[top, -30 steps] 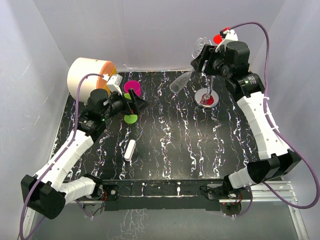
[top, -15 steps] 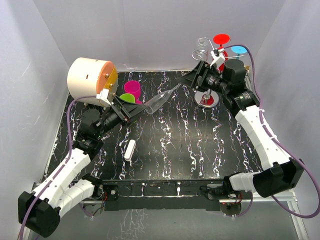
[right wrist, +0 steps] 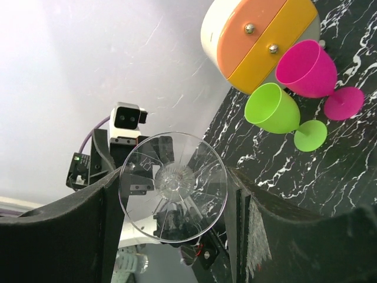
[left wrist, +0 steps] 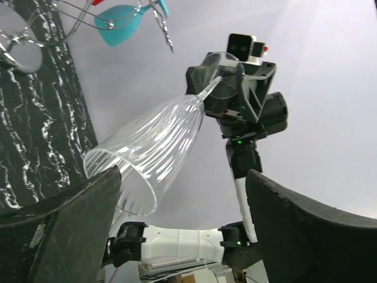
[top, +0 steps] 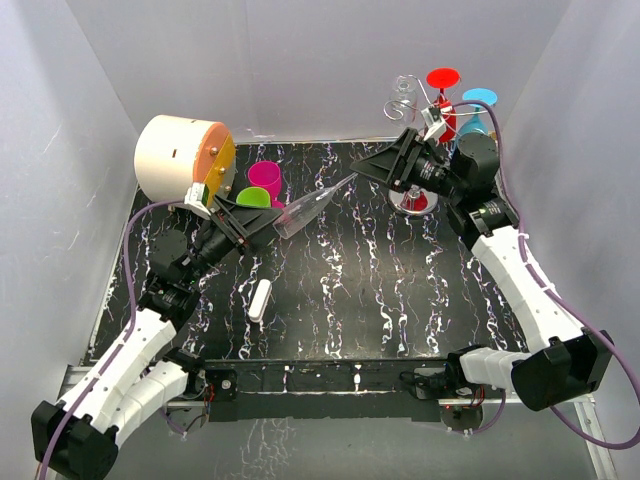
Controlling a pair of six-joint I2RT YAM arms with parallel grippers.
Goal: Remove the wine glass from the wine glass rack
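Observation:
The clear wine glass (top: pixel 305 205) lies tilted in the air over the table, between my two grippers. My right gripper (top: pixel 378 168) is shut on its round foot (right wrist: pixel 172 186), which fills the gap between the fingers. My left gripper (top: pixel 258 220) is open, and the bowl's rim (left wrist: pixel 121 188) sits between its fingers, close to the left one. The wine glass rack (top: pixel 413 197) stands behind the right gripper on its shiny round base, with a red glass (top: pixel 443 78) and a blue glass (top: pixel 479 98) at its scroll arms (left wrist: pixel 59 15).
A cream drum (top: pixel 175 155) with an orange and yellow face stands at the back left. A pink cup (top: pixel 265 176) and a green cup (top: pixel 253 197) stand beside it. A small white object (top: pixel 260 300) lies on the black marbled table (top: pixel 380 290).
My right gripper has carried the clear glass off the rack, leftward. My left arm has risen toward it, and the bowl's rim now sits between its open fingers.

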